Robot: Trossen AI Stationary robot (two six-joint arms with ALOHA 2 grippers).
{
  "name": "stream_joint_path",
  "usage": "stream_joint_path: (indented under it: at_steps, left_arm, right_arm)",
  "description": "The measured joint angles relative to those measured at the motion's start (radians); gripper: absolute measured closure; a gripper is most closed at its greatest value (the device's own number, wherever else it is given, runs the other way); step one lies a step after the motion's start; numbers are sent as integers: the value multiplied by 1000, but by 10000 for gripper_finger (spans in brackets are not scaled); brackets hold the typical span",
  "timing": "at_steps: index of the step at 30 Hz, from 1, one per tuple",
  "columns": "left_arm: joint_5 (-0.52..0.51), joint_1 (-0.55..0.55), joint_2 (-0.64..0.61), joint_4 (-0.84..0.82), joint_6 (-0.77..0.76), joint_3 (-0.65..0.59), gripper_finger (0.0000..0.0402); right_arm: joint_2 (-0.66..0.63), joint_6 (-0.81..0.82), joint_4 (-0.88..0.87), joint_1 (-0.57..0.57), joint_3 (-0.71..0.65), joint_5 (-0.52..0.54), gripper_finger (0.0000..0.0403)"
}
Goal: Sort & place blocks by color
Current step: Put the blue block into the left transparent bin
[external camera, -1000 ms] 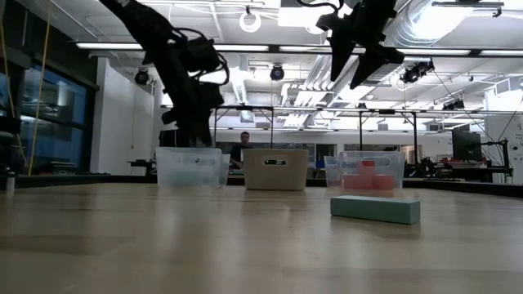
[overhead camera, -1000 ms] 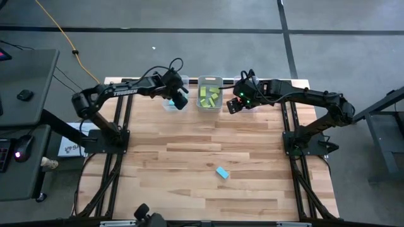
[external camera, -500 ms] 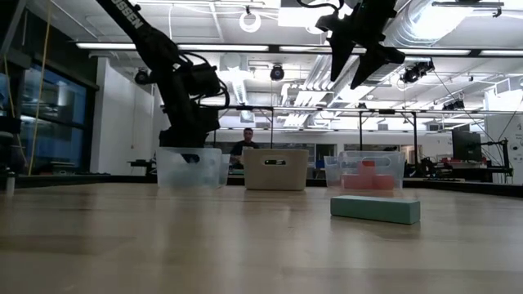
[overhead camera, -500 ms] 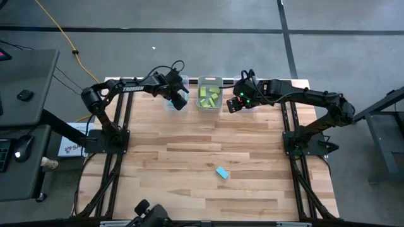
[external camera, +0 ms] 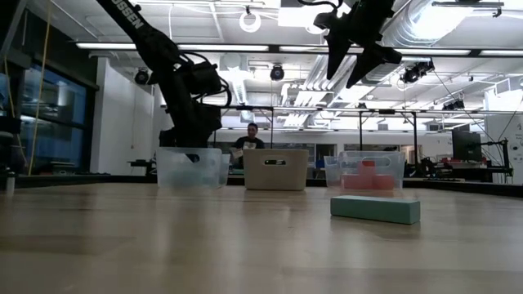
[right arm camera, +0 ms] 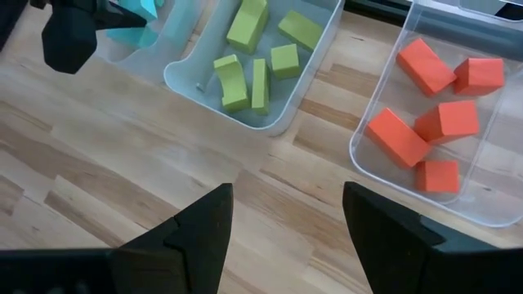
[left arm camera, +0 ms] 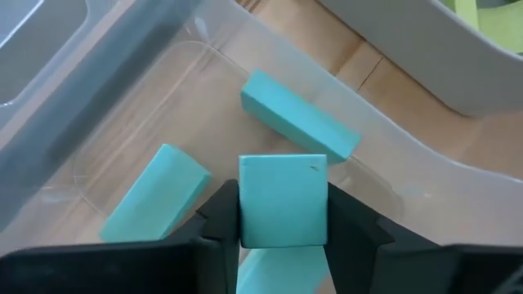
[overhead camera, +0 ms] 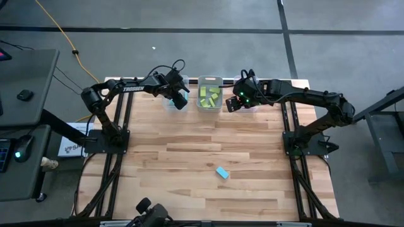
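Note:
My left gripper (overhead camera: 178, 101) reaches down into the clear left bin (overhead camera: 169, 106), shut on a light blue block (left arm camera: 283, 200). Two more light blue blocks (left arm camera: 298, 122) (left arm camera: 155, 204) lie on the bin's floor, and another shows just beneath the held one. A light blue bar (overhead camera: 221, 172) lies flat on the table, toward the near side. My right gripper (right arm camera: 286, 237) hangs open above the table, before the green bin (overhead camera: 209, 94) and the red bin (right arm camera: 425, 114), touching nothing. My left gripper pinches the light blue block by two opposite sides (left arm camera: 245, 204) between its two fingers (left arm camera: 347, 224). The fingers slant down from above into the bin. The block sits square between them, low inside the bin; whether it rests on the block beneath I cannot tell.
Three bins stand in a row at the table's far edge: light blue blocks on the left, lime green blocks (right arm camera: 261, 57) in the middle, red-orange blocks (right arm camera: 433, 106) on the right. The bare wooden table (overhead camera: 189, 145) stretches toward the near side. A person sits in the room behind (external camera: 250, 140).
My left gripper has sunk with the light blue block from above the left bin down into it, then kept still. My right gripper has stayed where it was.

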Motion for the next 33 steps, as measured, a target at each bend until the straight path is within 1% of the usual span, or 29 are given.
stream_joint_path:
  at_steps: [8,13,18,24,29,33]
  left_arm:
    - [-3,0,0,3,0,0,231]
    - [2,0,-16,-5,0,0,206]
    - [8,0,-77,-5,0,0,203]
    - [21,-14,-200,-56,-19,1,205]
    - [76,-50,-318,-134,-106,1,204]
    - [83,-101,-397,-169,-210,1,204]
  right_arm:
    - [0,19,0,3,0,-12,181]
    - [0,67,0,45,0,-38,181]
    - [0,127,7,132,0,-46,181]
    - [0,149,70,247,0,-46,181]
    - [6,156,104,333,0,-28,181]
    - [37,156,111,394,0,-29,181]
